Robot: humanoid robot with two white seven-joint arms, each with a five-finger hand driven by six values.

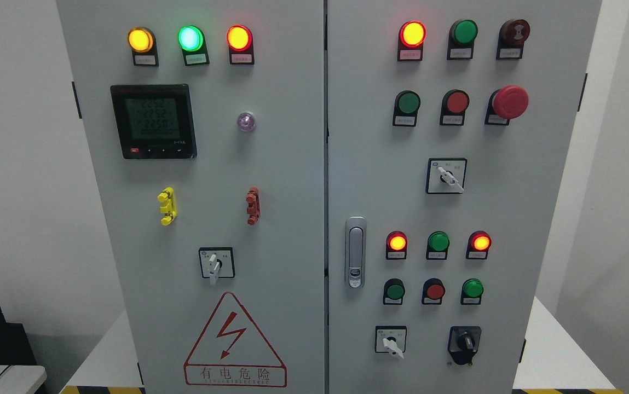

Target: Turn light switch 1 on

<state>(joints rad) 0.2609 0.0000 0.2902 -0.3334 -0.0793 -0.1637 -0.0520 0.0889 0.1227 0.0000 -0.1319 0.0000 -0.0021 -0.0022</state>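
No robot hand in view — state impossible to tell. Left of the door handle (pixel 355 251), a white selector switch (pixel 214 266) — lever pointing down.

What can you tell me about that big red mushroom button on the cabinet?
The big red mushroom button sits on the right door of the grey cabinet, at the right end of the second row, beside a flat red button. Its round, smooth cap looks like plastic and sticks out farther than any other button. A small white label below it is too small to read. It is not lit, and nothing touches it; no robot hand is in view.
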